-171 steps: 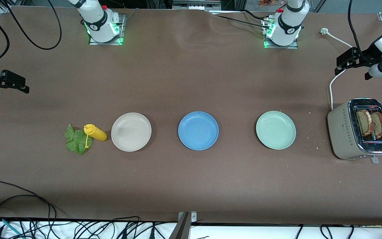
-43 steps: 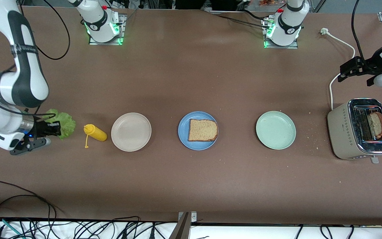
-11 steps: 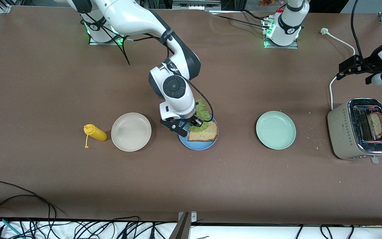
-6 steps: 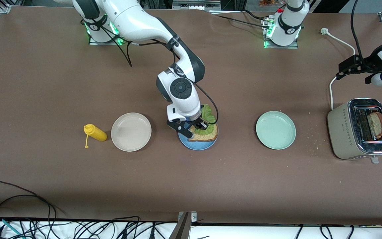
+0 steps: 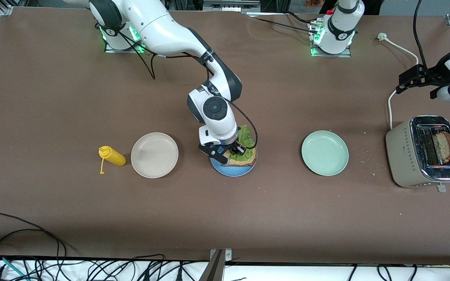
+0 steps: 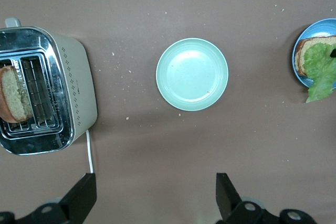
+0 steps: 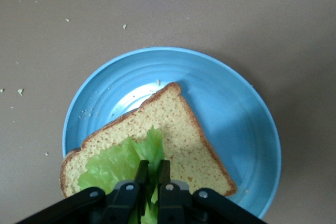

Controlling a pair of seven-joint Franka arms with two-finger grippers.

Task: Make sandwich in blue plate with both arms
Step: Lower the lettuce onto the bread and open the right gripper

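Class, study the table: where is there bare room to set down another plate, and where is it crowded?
Bare table lies between the blue plate and the pale green plate, and everywhere nearer the camera than the row of plates. It is crowded at the blue plate, where the right end effector holds the lettuce on the bread slice.

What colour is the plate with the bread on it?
Blue. The plate under the bread slice shows best in the right wrist view.

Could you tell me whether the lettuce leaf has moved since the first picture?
Yes. The lettuce leaf lay beside the yellow squeeze bottle; now it rests on the bread slice in the blue plate, pinched by the right tool.
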